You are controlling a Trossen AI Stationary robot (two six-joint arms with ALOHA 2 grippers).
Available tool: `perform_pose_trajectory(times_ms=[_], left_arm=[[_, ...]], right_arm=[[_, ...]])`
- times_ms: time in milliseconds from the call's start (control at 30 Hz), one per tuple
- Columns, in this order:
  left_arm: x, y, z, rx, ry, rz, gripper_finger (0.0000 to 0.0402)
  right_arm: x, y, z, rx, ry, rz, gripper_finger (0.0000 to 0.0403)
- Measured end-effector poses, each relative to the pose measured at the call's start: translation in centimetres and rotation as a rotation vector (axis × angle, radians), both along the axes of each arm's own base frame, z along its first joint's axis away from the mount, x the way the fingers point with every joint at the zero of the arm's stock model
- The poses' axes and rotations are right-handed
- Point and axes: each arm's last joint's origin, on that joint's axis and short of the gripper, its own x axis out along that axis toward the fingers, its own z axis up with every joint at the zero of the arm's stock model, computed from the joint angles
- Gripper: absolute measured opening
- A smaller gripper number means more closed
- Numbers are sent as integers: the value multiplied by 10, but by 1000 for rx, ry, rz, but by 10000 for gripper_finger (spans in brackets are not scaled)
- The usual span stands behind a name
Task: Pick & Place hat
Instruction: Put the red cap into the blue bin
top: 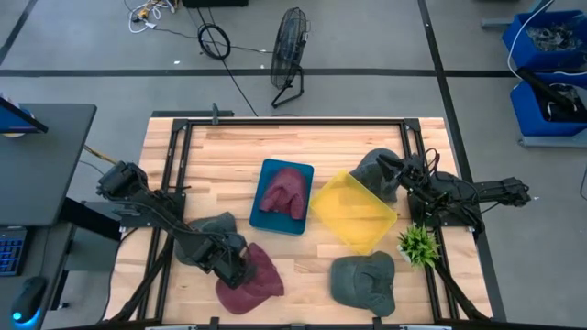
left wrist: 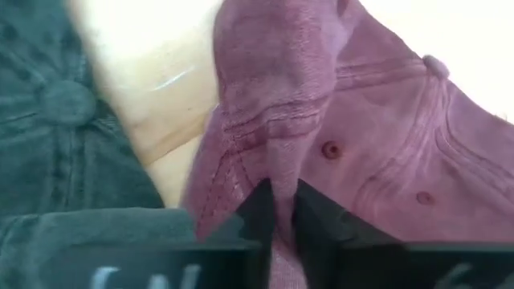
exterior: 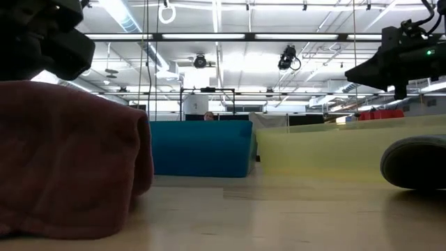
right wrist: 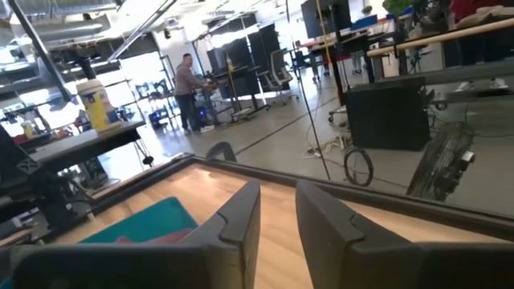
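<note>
A maroon hat lies near the table's near edge, left of centre; it fills the left of the low view. My left gripper is over its left part and shut on it. A dark green-grey hat lies flat just behind it. My right gripper hovers high over a grey hat at the far right. Its fingers are nearly together with nothing between them. A second maroon hat lies in the blue tray. My left gripper pinches a raised fold of the maroon hat's crown between its two fingers, next to a stitched seam and eyelets. The fingers come from above, slanting down. The fold stands up between them, while the hat's lower part rests on the table.
A yellow tray sits right of the blue tray. A third grey hat lies at the near edge and a small green plant beside the right arm. Bare wood shows along the far edge. A person stands far off in the room.
</note>
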Motion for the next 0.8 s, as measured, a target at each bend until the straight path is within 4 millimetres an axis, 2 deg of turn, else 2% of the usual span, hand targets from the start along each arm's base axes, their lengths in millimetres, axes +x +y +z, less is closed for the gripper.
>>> perform_pose_trajectory(times_ms=[67, 233, 300, 433, 533, 667, 800], left_arm=[[2, -2, 1, -10, -17, -39, 12], [6, -5, 10, -11, -74, -129, 10], [10, -7, 25, -5, -101, -177, 8], [15, -11, 69, 93, -95, -362, 6], [15, -7, 108, 259, -78, -566, 6], [14, 11, 153, 618, -39, -868, 6], [27, 34, 183, 1008, 2, -1171, 7]], right_arm=[[0, 0, 0, 0, 1, 1, 86], [0, 0, 0, 4, -2, 1, 86], [0, 0, 0, 6, -4, 1, 86], [0, 0, 0, 6, -4, 1, 86], [0, 0, 0, 6, -4, 0, 86], [0, 0, 0, 6, -4, 0, 86], [0, 0, 0, 6, -4, 0, 86]])
